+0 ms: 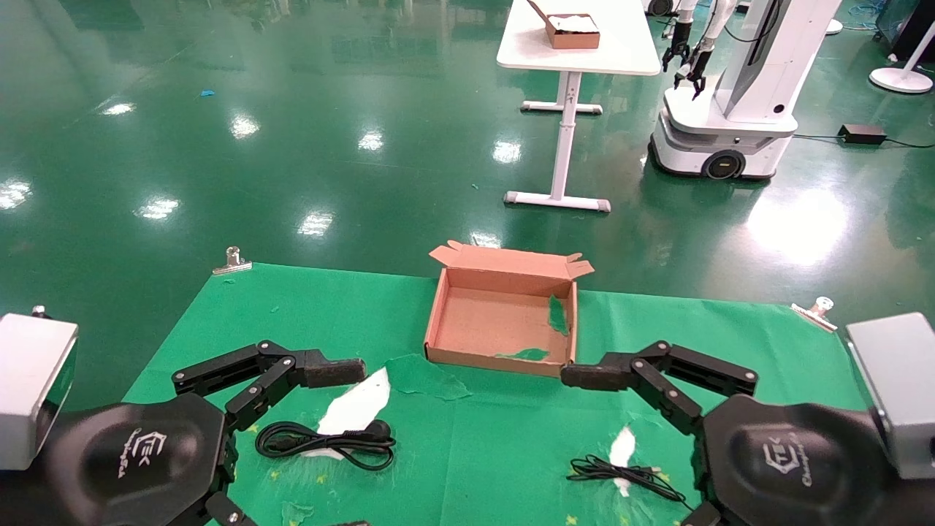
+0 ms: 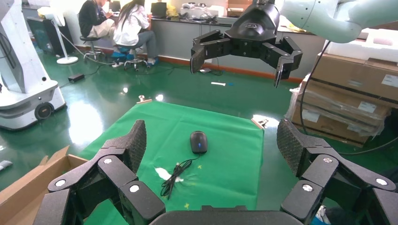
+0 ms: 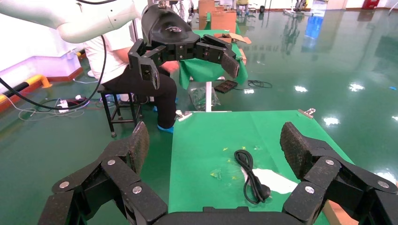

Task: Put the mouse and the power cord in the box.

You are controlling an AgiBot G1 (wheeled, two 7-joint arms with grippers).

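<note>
The brown cardboard box [image 1: 497,361] lies open and empty at the middle of the green cloth. The thick black power cord [image 1: 325,442] is coiled at the near left; it also shows in the right wrist view [image 3: 251,176]. Left of the box one finger [image 1: 329,371] of my left gripper [image 2: 211,135] hovers above that cord, jaws open and empty. The black mouse [image 2: 198,141] with its blue spot lies on the cloth's right part, its thin wire [image 1: 621,475] bundled beside it. My right gripper [image 3: 214,136] hangs open above it, one finger [image 1: 592,376] near the box's front right corner.
Metal clips [image 1: 232,259] [image 1: 817,308] hold the cloth at the table's far corners. White torn patches [image 1: 358,405] show through the cloth. Beyond the table stand a white desk [image 1: 577,55] with a smaller brown box [image 1: 573,31] and another robot [image 1: 730,109].
</note>
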